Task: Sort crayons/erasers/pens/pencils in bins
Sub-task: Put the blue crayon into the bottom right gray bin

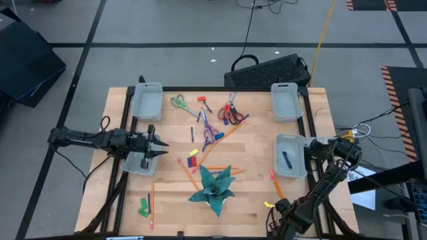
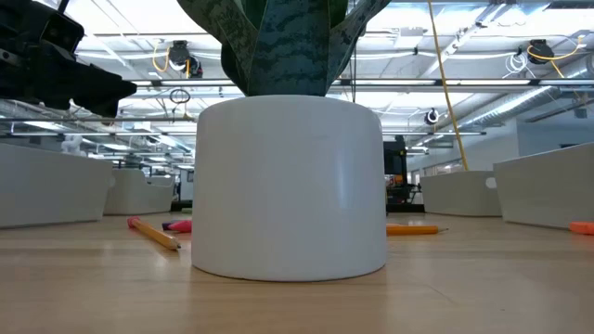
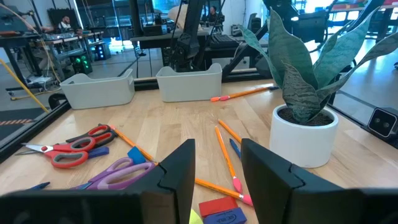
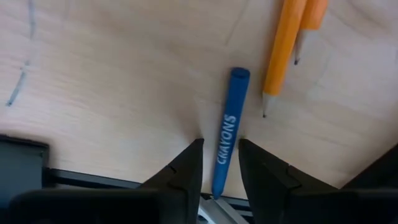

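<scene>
The right gripper (image 4: 221, 165) was lowered near the table's front right edge. Its fingers were set narrowly apart astride a blue crayon (image 4: 227, 140) (marked CRAYONS), apparently aligned along its length for a pinch. A gap showed on one side, so it was judged not yet clamped. Two orange pencils (image 4: 283, 50) lay just beside the crayon. The left gripper (image 1: 159, 143) hovered empty and part-open over the near left bin (image 1: 135, 167), probably waiting.

Orange pencils (image 3: 227, 154), red scissors (image 3: 71, 146), a blue crayon (image 4: 227, 139) lettered white, a white pot (image 3: 303, 138).
</scene>
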Robot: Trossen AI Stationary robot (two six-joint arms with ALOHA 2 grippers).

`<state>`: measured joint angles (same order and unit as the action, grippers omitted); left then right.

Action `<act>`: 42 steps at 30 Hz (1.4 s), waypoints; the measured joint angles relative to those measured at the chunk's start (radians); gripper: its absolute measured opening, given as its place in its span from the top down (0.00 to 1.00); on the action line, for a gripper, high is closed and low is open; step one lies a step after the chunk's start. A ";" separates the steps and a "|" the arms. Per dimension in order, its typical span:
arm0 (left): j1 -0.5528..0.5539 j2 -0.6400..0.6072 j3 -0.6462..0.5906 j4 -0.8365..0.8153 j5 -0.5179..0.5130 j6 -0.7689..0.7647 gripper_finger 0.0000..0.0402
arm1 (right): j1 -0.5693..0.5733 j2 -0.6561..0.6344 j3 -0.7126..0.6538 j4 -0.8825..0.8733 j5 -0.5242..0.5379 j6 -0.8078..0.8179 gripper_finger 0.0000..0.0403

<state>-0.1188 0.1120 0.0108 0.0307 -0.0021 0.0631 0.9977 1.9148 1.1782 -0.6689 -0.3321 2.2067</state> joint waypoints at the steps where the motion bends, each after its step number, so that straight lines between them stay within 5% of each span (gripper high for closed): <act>1: 0.000 0.000 0.000 0.000 0.000 0.000 0.67 | 0.000 0.000 -0.004 0.000 0.002 0.004 0.76; 12: 0.000 0.000 0.000 0.000 0.000 0.000 0.67 | 0.000 0.005 -0.010 -0.001 0.006 0.007 0.92; 20: 0.000 0.000 0.000 0.000 0.000 0.000 0.67 | -0.008 -0.028 -0.011 0.005 0.030 0.005 0.93; 28: 0.000 0.000 0.000 -0.002 0.000 0.000 0.67 | -0.035 -0.151 -0.016 -0.033 0.336 -0.019 0.93; 35: 0.000 0.000 0.000 -0.001 0.000 0.000 0.67 | -0.142 -0.299 -0.013 -0.144 0.581 -0.241 0.93; 42: 0.000 0.000 0.000 -0.001 0.000 0.000 0.67 | -0.356 -0.479 -0.012 -0.442 0.627 -0.500 0.93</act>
<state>-0.1192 0.1120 0.0108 0.0299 -0.0025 0.0631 0.6421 1.4359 1.1657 -1.1108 0.2952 1.7067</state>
